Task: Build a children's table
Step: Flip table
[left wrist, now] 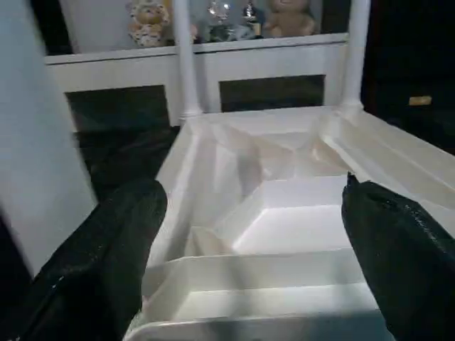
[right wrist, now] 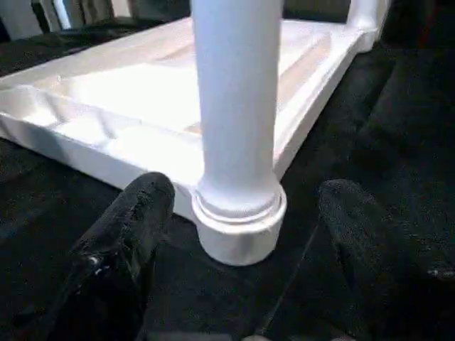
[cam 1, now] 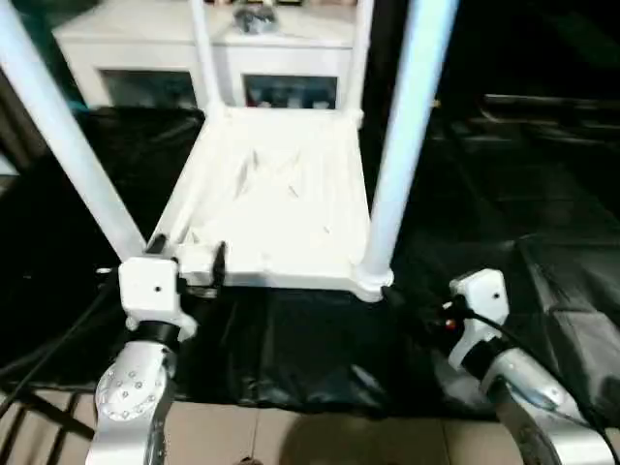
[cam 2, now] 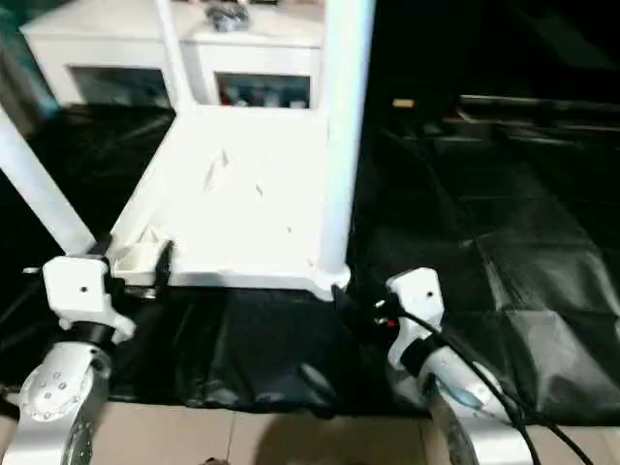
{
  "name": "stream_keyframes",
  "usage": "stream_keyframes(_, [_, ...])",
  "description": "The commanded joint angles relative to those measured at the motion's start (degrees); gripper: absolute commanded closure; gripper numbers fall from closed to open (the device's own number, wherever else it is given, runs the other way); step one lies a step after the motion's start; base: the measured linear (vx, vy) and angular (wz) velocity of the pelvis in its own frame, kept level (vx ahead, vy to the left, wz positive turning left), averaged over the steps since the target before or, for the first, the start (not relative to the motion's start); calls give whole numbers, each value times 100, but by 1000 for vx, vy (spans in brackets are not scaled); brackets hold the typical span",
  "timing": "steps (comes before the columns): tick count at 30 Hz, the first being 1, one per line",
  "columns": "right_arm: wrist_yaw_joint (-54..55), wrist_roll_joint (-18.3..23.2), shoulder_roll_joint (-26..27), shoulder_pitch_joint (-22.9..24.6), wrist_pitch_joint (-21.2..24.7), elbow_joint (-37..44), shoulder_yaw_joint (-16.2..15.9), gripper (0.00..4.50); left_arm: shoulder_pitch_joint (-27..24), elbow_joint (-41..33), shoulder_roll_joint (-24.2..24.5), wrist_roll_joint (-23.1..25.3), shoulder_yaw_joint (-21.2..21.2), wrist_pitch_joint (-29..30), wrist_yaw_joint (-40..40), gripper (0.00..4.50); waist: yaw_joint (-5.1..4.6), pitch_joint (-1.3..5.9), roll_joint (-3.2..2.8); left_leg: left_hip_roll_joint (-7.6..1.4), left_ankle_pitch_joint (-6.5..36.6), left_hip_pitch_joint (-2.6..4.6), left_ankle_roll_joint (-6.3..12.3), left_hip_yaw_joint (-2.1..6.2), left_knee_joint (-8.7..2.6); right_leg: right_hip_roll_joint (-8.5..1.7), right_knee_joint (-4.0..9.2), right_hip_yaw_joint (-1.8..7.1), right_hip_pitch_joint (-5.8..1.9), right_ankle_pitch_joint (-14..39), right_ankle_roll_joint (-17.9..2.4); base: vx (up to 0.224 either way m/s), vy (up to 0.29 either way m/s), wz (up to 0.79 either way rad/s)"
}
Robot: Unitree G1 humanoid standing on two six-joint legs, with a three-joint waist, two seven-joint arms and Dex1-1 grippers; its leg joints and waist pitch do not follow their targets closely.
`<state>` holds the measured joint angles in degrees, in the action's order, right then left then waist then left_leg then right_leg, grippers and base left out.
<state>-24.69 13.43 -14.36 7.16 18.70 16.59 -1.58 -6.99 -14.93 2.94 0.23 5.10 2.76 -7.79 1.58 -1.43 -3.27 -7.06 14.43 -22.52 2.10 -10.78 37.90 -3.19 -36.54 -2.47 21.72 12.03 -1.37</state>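
Both grippers, left gripper (cam 1: 215, 263) and right gripper (cam 2: 351, 302), stood wide open and empty beside the inverted table top (cam 1: 276, 208) on the black-draped counter (cam 1: 542, 223), so a sideways nudge risked unseating the near-right leg (right wrist: 236, 121).

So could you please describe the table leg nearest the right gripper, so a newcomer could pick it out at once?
On the black-draped table the white tabletop lies underside up, with four white legs rising from its corner sockets. The leg in question stands in the near corner on the robot's right, between the open right gripper's fingers. Unlike the two far legs by the white cabinet, it looks thick and close to the camera.
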Motion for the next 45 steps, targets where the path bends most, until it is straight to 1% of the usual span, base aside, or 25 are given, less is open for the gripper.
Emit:
stream_keyframes(1, [-161,122,-132,-14,-66,-21,123,80,-59,-95,-47,34,10,-66,90,6,-46,257,-140,-1529,-105,334,-665,947,-1160,-155,-231,-21,202,708,419,0,0,0])
stream_keyframes(2, [-320,177,-216,-27,-68,9,105,80,-81,-105,-30,80,35,-40,145,6,-32,282,-96,-1414,-78,332,-137,909,-1074,-262,-206,59,141,640,417,0,0,0])
stream_keyframes(3, [-453,209,-292,-35,-78,35,83,80,-96,-79,-16,144,71,-18,230,6,35,281,-25,-1122,67,272,266,746,-898,-401,92,190,32,307,204,-75,-64,1])
stream_keyframes(4, [-651,259,-399,-48,-84,69,47,80,-134,-11,14,246,116,43,411,6,55,285,119,-609,716,88,155,449,-693,-602,457,333,-162,-70,-221,-100,-94,-7])
stream_keyframes(5, [-651,259,-399,-48,-84,69,47,80,-134,-11,14,246,116,43,411,6,74,268,147,-421,641,-65,151,350,-584,-858,567,355,-279,-118,-377,-100,-94,-7])
stream_keyframes(6, [-824,344,-488,-62,-21,97,10,80,-164,9,-22,244,200,15,536,6,199,216,216,-469,717,-31,111,375,-489,-1004,707,420,-242,663,-234,-97,-109,-12])
stream_keyframes(7, [-1081,493,-598,-79,54,134,-33,62,-185,29,-95,161,311,55,641,1,231,178,186,-529,856,-24,46,419,-559,-927,744,378,-238,1747,-222,-82,-87,-9])
stream_keyframes(8, [-1081,493,-598,-79,54,134,-33,62,-185,29,-95,161,311,55,641,1,223,156,178,-552,1011,-10,2,421,-609,-843,764,334,-214,2189,-259,-82,-87,-9])
stream_keyframes(9, [-1349,637,-691,-88,56,173,-72,62,-185,36,-106,174,359,127,695,1,182,100,161,-580,1509,23,-126,443,-702,-707,789,259,-161,2908,-268,-76,-52,-12])
stream_keyframes(11, [-1657,816,-812,-122,146,200,-133,42,-152,74,-133,126,430,135,729,0,145,27,130,-606,2370,155,-392,492,-731,-661,864,218,-55,3683,-202,-80,-29,-9])
stream_keyframes(12, [-1750,868,-847,-170,198,190,-163,35,-120,95,-143,100,471,155,758,0,120,35,121,-611,2636,186,-527,536,-743,-663,866,214,-58,3737,-159,-67,-8,-6])
stream_keyframes(13, [-1805,897,-870,-203,218,178,-181,26,-102,105,-145,91,493,175,783,0,89,30,114,-619,2767,151,-596,567,-790,-651,846,202,-89,3585,-151,0,0,0])
stream_keyframes(17, [-1919,857,-881,-517,201,-43,-320,7,205,461,-117,-34,706,243,984,0,21,14,87,-613,3046,198,-744,595,-824,-660,836,203,-77,3314,-212,0,0,0])
stream_keyframes(20, [-1947,794,-829,-743,158,-220,-393,7,533,904,30,-70,809,292,994,0,-28,55,54,-642,3053,145,-898,648,-919,-619,725,177,-177,2341,-332,0,0,0])
stream_keyframes(21, [-1947,794,-829,-743,158,-220,-393,7,533,904,30,-70,809,292,994,0,-31,54,51,-630,3073,147,-925,631,-931,-601,700,184,-159,2042,-383,-5,50,-15])
stream_keyframes(23, [-1995,753,-766,-969,69,-420,-471,7,955,1554,218,-76,984,229,1057,0,-13,85,73,-595,2872,184,-880,582,-900,-618,686,214,-137,1732,-470,0,0,0])
stream_keyframes(26, [-2098,803,-650,-1202,110,-622,-574,7,1544,2464,489,-120,1274,2,1279,0,-2,119,71,-608,2347,153,-681,548,-885,-628,647,206,-183,1354,-572,0,0,0])
stream_keyframes(29, [-2162,835,-608,-1318,107,-707,-663,7,1823,2783,614,-154,1415,-80,1442,0,35,137,87,-622,2090,167,-567,501,-856,-674,649,229,-166,1194,-710,0,0,0])
stream_keyframes(30, [-2194,865,-593,-1359,123,-731,-687,7,1906,2861,655,-145,1453,-106,1502,0,45,152,58,-614,1932,162,-506,486,-828,-679,628,237,-169,1052,-802,0,0,0])
stream_keyframes(33, [-2219,850,-573,-1426,103,-790,-721,7,2024,2987,727,-119,1486,-155,1569,0,63,189,58,-634,1417,127,-330,469,-812,-673,566,223,-225,408,-956,54,-21,-1])
stream_keyframes(34, [-2265,805,-547,-1504,47,-891,-768,7,2167,3178,771,-157,1550,-235,1596,0,70,216,58,-645,1000,118,-169,453,-788,-658,498,208,-252,-204,-1062,50,-8,0])
stream_keyframes(39, [-2344,761,-482,-1694,-16,-1116,-850,7,2386,3550,840,-119,1638,-432,1773,0,113,288,54,-649,360,116,152,434,-697,-671,403,174,-272,-1034,-1246,10,-2,0])
stream_keyframes(40, [-2414,792,-461,-1768,-2,-1186,-887,7,2458,3673,850,-144,1695,-481,1915,0,123,266,60,-649,290,88,285,416,-691,-664,396,164,-256,-1111,-1291,0,0,0])
stream_keyframes(41, [-2434,759,-459,-1807,-43,-1231,-917,7,2464,3679,845,-119,1699,-472,2000,0,126,257,56,-654,408,95,279,418,-708,-664,404,161,-256,-969,-1300,0,0,0])
stream_keyframes(45, [-2396,606,-375,-1990,-250,-1508,-982,7,2447,3619,785,-24,1689,-456,2264,0,138,204,44,-686,1244,134,-56,424,-785,-664,487,180,-223,32,-1257,0,0,0])
